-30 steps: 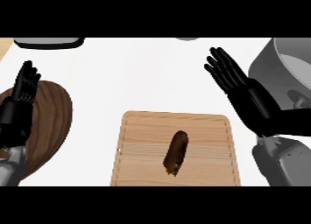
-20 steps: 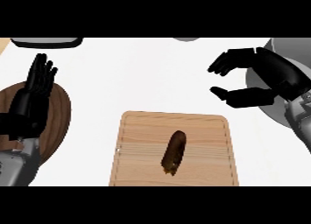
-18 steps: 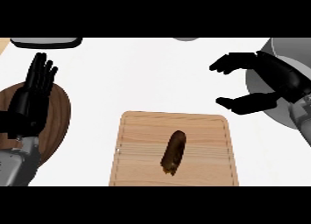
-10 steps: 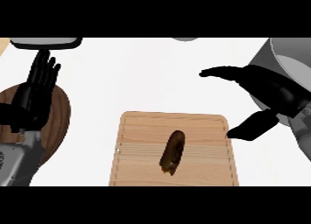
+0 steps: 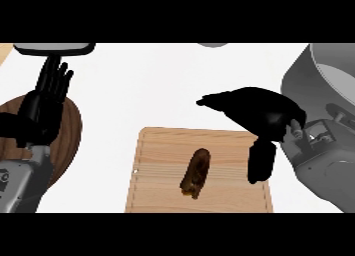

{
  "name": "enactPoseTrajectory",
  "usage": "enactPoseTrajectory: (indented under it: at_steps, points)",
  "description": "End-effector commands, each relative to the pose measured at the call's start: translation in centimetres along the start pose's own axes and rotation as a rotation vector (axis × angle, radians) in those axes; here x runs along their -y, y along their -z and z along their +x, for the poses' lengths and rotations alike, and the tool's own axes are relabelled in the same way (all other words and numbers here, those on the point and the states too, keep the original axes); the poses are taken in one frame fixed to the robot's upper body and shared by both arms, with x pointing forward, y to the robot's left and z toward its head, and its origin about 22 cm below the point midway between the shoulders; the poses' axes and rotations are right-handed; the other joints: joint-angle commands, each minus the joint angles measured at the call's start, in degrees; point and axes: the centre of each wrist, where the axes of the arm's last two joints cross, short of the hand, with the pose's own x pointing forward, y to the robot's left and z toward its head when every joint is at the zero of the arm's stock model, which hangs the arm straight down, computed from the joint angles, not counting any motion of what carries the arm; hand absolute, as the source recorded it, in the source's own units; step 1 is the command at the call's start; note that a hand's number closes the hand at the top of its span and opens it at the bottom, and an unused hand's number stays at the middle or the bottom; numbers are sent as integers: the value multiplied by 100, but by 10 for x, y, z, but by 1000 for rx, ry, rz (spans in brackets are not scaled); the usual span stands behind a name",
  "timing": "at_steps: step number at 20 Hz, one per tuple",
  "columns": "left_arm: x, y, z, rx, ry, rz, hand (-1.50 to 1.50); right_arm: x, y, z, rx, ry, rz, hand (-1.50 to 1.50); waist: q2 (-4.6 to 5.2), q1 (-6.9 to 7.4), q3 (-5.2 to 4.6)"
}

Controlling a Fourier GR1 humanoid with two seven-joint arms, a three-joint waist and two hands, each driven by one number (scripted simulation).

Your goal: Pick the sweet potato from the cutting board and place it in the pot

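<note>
The dark brown, long sweet potato (image 5: 196,172) lies near the middle of the light wooden rectangular cutting board (image 5: 156,165), its length running from near to far with a small tilt. The black right hand (image 5: 261,112) hovers above the far right corner of this board. Its fingers point left and its thumb hangs down over the board's right edge, so they are wide apart and hold nothing (the sweet potato is well to the left of the thumb, not touched). The big grey round pot (image 5: 316,70) stands at the far right, partly behind the right forearm. The black left hand (image 5: 43,107) rests at the left, straight fingers up, over a dark brown round wooden plate (image 5: 73,131). The 2 hands are well apart.
</note>
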Motion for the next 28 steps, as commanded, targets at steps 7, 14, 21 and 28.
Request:
enactPoseTrajectory:
  at_steps: [7,14,21,28]
  points:
    - [5,2,6,-9,-4,18,0,-29,39,48,-146,-65,145,-150,-6,-45,8]
    - [-10,-9,3,3,2,7,0,-65,70,42,-188,-43,231,-150,7,5,10]
    - [-19,-19,-1,7,2,12,0,-102,59,52,-131,-33,190,-150,0,-12,12]
    - [-8,-12,-13,-9,-8,13,0,-111,71,46,-160,-90,197,-150,8,-22,11]
